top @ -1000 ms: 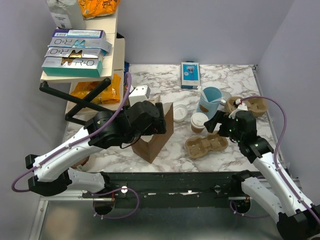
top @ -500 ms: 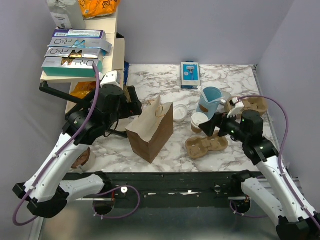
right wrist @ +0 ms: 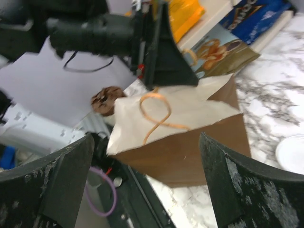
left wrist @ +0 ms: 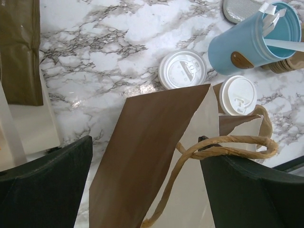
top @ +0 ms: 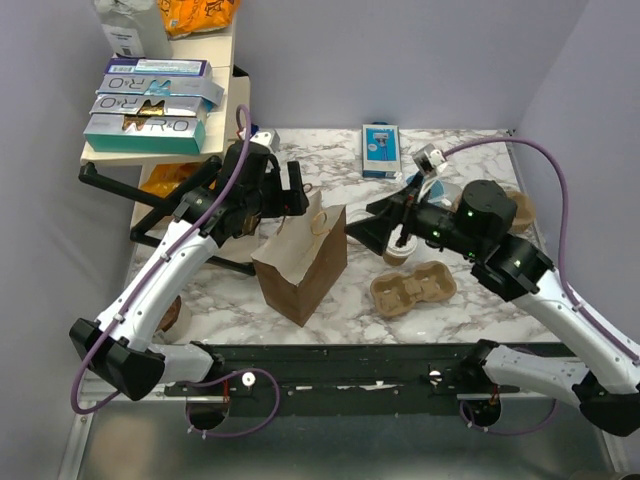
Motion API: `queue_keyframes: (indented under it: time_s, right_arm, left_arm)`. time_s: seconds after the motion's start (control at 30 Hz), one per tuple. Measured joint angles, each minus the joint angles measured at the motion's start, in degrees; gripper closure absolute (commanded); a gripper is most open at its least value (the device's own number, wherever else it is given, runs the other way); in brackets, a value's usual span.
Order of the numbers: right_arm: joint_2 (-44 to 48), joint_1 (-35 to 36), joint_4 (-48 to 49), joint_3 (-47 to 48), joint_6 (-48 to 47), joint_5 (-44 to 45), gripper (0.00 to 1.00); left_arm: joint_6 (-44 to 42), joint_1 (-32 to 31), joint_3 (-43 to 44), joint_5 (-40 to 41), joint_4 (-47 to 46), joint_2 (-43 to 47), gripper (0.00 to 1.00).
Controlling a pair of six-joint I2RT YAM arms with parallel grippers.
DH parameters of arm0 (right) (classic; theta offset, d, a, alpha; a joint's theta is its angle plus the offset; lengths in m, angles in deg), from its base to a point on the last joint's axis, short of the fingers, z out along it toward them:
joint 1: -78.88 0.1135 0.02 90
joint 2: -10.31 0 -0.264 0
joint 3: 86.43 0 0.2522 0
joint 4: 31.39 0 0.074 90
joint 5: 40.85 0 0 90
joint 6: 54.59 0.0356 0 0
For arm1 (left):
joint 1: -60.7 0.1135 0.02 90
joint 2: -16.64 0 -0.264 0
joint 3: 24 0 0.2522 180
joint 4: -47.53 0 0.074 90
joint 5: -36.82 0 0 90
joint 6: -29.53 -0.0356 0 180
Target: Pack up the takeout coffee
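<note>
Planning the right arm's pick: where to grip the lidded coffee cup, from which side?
Probably the paper wall below the white lid, from the right: the cup stands upright, bag close on its left, blue mug behind, carrier on its near side.

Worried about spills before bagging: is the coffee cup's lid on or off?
On: a white lid caps the coffee cup beside the paper bag in the left wrist view; another lid lies loose nearby.

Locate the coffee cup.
In the left wrist view, the coffee cup stands at the right, beside the paper bag, just below the blue mug.
</note>
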Motion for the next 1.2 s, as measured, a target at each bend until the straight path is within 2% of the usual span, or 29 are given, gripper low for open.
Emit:
queue_keyframes:
  time_s: [0.03,0.07,0.17,0.23,0.33,0.37,0.47,0.77,0.83,0.87,1.0,1.1,1.17,1.2]
  right_arm:
    - [-1.6,1.3,-0.1,1.1,0.0,2.1,0.01]
    - [-3.1,2.4,-0.6,2.4,0.0,4.3,0.02]
    - [-8.3,6.5,-2.3,6.4,-0.1,11.3,0.04]
    - [-11.5,9.8,-3.6,8.7,0.3,16.5,0.03]
    - [-14.1,13.6,-5.2,9.7,1.1,22.7,0.03]
    - [-14.9,14.6,-5.6,9.9,1.3,24.5,0.03]
    - [-17.9,17.1,-7.8,12.0,1.7,30.0,0.03]
    - [-25.1,20.6,-12.1,18.8,2.4,42.3,0.05]
    - [-27.1,20.8,-13.7,21.0,3.0,44.3,0.08]
    - [-27.8,20.8,-14.1,21.6,3.0,45.1,0.12]
    - [-28.4,21.4,-15.2,21.7,3.1,47.3,0.47]
    - [-27.9,21.7,-15.2,21.1,4.4,50.2,0.65]
    - [-26.9,21.7,-15.0,19.5,5.3,51.8,0.71]
    - [-25.8,21.7,-15.0,18.0,6.1,52.8,0.83]
  left_arm:
    - [-0.1,0.2,-0.1,-0.6,-0.4,-0.1,0.09]
    - [-0.1,0.2,-0.2,-0.9,-0.9,-0.1,0.17]
    - [0.0,0.2,-0.3,-1.4,-2.0,0.0,0.32]
    - [0.2,0.2,-0.5,-1.7,-2.3,0.0,0.35]
    - [0.3,0.2,-1.4,-2.2,-3.3,0.0,0.5]
    - [0.5,0.2,-1.7,-2.4,-3.4,0.0,0.63]
    - [0.9,0.2,-2.4,-2.8,-3.8,0.0,0.76]
    - [2.9,0.2,-4.1,-3.0,-4.6,1.1,0.87]
    - [4.1,0.2,-4.2,-2.9,-4.5,1.3,0.9]
    - [4.3,0.2,-4.2,-2.8,-4.4,1.3,0.91]
    - [6.5,0.2,-4.7,-2.1,-4.1,1.9,0.92]
    - [7.6,0.2,-5.9,-2.1,-4.0,3.5,0.92]
    - [8.2,0.2,-6.7,-2.1,-3.7,4.9,0.92]
    - [8.2,0.2,-7.2,-2.1,-3.7,5.7,0.92]
